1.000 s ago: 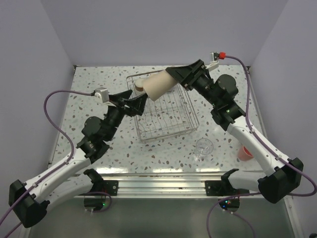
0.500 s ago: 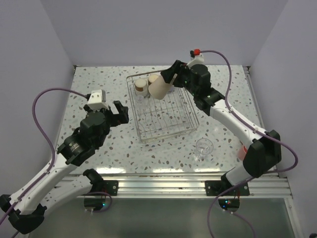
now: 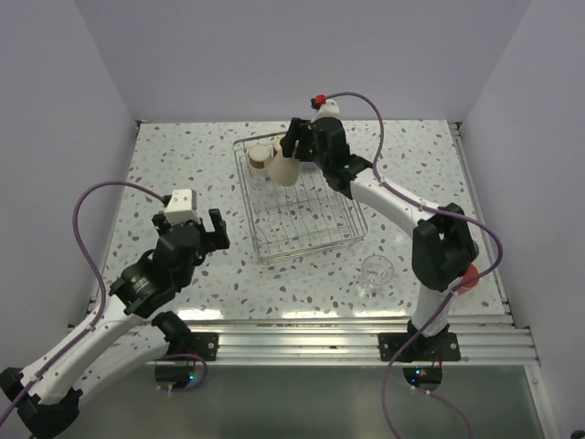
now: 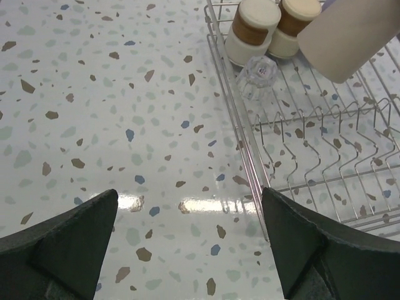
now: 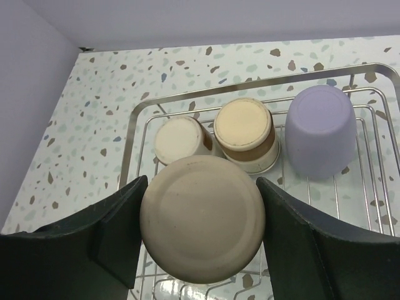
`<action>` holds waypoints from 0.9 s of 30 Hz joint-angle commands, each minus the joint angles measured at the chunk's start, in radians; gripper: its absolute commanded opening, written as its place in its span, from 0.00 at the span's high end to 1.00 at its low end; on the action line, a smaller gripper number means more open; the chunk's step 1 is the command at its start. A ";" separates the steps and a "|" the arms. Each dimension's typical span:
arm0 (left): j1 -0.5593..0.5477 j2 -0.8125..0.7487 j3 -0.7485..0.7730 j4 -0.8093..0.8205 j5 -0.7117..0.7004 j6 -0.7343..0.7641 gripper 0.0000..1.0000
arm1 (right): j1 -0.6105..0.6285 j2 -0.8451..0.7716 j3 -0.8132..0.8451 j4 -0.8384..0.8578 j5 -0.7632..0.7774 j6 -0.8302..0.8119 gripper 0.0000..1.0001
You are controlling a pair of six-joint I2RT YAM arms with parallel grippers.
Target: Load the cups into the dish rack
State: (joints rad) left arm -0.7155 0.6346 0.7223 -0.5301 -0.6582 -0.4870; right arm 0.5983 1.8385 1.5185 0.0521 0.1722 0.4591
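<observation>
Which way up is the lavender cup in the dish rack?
Upside down. In the right wrist view the lavender cup shows its closed flat base on top, standing in the dish rack.

The dish rack (image 4: 244, 156) is thin, shiny silver wire. The beige tumbler (image 5: 201, 217) looks smooth and matt, the lavender cup (image 5: 319, 131) matt plastic. The speckled table (image 4: 94, 112) is glossy.

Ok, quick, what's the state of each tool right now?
Left tool: open, holding nothing.
Right tool: closed on the beige tumbler, over the dish rack.
</observation>
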 commanded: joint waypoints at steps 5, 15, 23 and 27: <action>-0.001 0.001 0.031 -0.106 0.029 -0.007 0.00 | 0.028 0.085 0.109 0.038 0.118 -0.099 1.00; 0.001 -0.138 -0.027 -0.048 0.046 0.041 0.00 | 0.041 0.200 0.157 0.048 0.168 -0.109 1.00; 0.001 -0.127 -0.024 -0.050 0.057 0.044 0.00 | 0.077 0.254 0.166 0.066 0.219 -0.128 1.00; 0.001 -0.139 -0.026 -0.050 0.052 0.042 0.00 | 0.087 0.266 0.167 0.065 0.230 -0.126 1.00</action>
State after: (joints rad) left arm -0.7155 0.5041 0.6987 -0.6006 -0.6060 -0.4599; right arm 0.6701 2.0899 1.6398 0.0719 0.3588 0.3492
